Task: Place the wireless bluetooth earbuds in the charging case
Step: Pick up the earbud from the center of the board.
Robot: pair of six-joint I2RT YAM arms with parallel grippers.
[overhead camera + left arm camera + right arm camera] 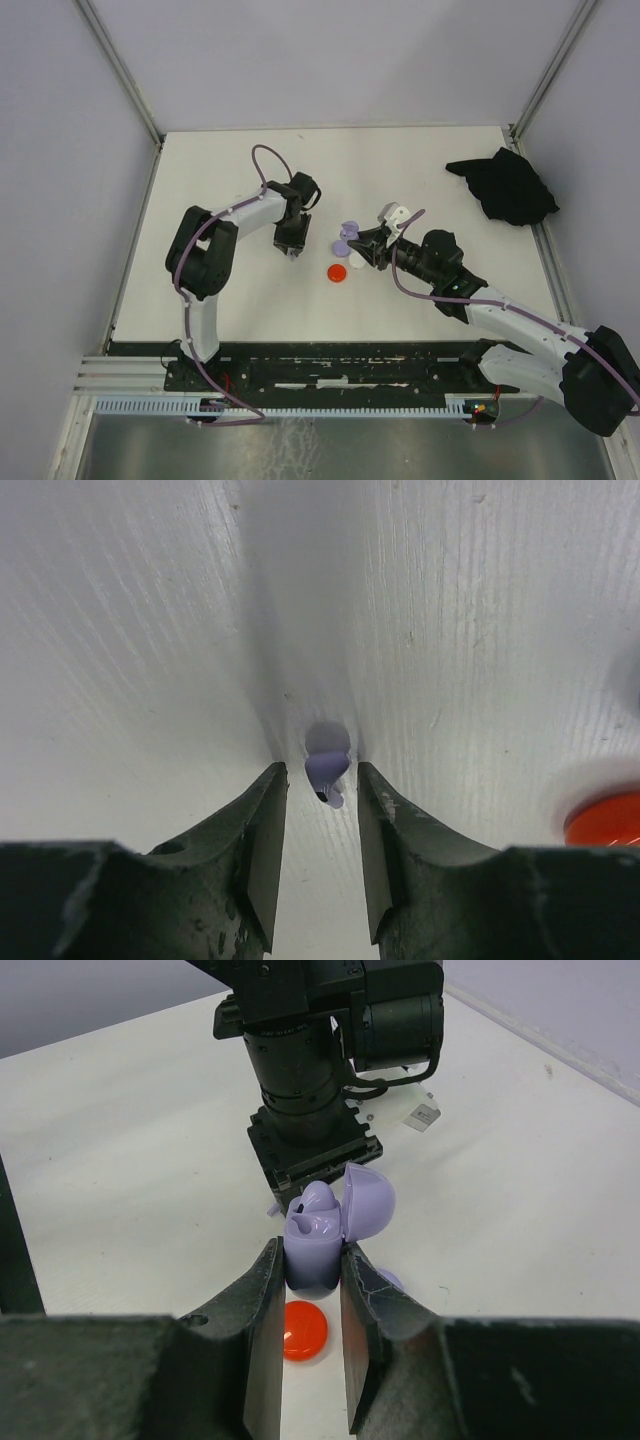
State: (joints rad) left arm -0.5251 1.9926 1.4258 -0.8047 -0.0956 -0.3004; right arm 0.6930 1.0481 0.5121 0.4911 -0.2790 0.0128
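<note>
My right gripper (310,1252) is shut on the body of a lilac charging case (312,1245), held upright with its lid (368,1202) hinged open to the right. A lilac earbud (320,1200) sits in the case's top. The case also shows in the top view (347,238), left of the right gripper (362,250). My left gripper (291,252) points down at the table, left of the case. Its jaws stand open around a second lilac earbud (327,765) lying on the table at the fingertips, not pinched. No red or whitish-clear earbuds show.
A red round disc (337,272) lies on the table under the held case, with a white disc (356,263) beside it. A lilac disc (390,1280) peeks out behind my right finger. A black cloth (505,185) lies at the far right, a white tag (395,212) behind my left gripper.
</note>
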